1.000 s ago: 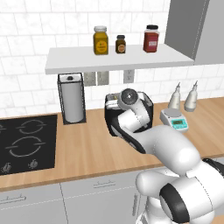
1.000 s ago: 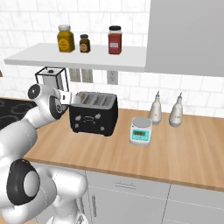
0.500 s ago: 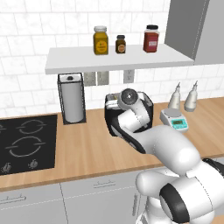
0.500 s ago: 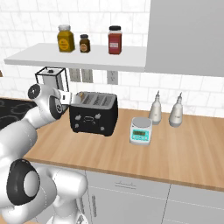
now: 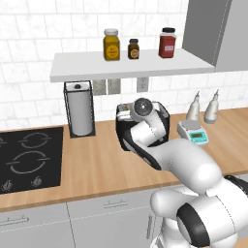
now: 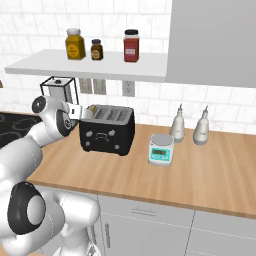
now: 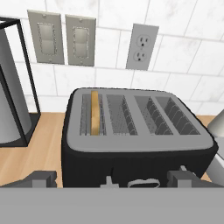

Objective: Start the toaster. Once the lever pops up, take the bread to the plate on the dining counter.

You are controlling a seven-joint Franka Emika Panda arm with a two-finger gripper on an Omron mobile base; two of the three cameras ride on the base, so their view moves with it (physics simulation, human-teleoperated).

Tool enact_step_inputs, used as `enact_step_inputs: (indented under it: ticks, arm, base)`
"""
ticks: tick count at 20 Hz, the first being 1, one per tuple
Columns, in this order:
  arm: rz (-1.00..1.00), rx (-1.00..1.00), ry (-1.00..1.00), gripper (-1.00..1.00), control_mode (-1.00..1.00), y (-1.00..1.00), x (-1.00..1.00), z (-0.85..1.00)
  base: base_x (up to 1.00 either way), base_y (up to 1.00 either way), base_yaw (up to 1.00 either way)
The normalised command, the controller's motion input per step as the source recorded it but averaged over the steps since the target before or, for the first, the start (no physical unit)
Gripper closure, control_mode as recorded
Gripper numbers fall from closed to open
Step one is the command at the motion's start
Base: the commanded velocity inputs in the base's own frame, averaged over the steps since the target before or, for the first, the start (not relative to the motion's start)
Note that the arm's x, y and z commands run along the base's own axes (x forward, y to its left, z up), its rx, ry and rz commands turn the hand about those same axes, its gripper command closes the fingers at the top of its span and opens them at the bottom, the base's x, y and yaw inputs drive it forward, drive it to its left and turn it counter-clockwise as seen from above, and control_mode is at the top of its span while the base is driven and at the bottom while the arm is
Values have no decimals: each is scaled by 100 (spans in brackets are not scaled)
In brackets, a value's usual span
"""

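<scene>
The black toaster [image 6: 107, 131] stands on the wall counter under the shelf, and the arm partly covers it in the left base view [image 5: 162, 116]. In the hand view the toaster [image 7: 135, 140] is close ahead, seen from above its front. The bread [image 7: 94, 113] stands on edge in the leftmost slot, and the other slots hold nothing. My gripper [image 7: 113, 177] hovers just in front of the toaster's front face, open, with one fingertip [image 7: 41, 177] at each side and nothing between them. The plate and the dining counter are out of view.
A paper towel roll in a wire frame [image 5: 80, 111] stands left of the toaster, with a black cooktop [image 5: 29, 157] beyond it. To the right are a small scale [image 6: 161, 149] and two bottles [image 6: 177, 131]. The shelf [image 5: 131, 65] carries three jars overhead.
</scene>
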Motion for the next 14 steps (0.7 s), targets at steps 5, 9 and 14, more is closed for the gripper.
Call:
enact_step_inputs:
  ticks: [5, 9, 14]
  arm:
    - [0, 0, 0, -100, -100, 0, 0, 0]
    - [0, 0, 0, -100, -100, 0, 0, 0]
    - [0, 1, 0, -100, -100, -5, 0, 0]
  base:
    - [0, 0, 0]
    - [0, 0, 0]
    - [0, 0, 0]
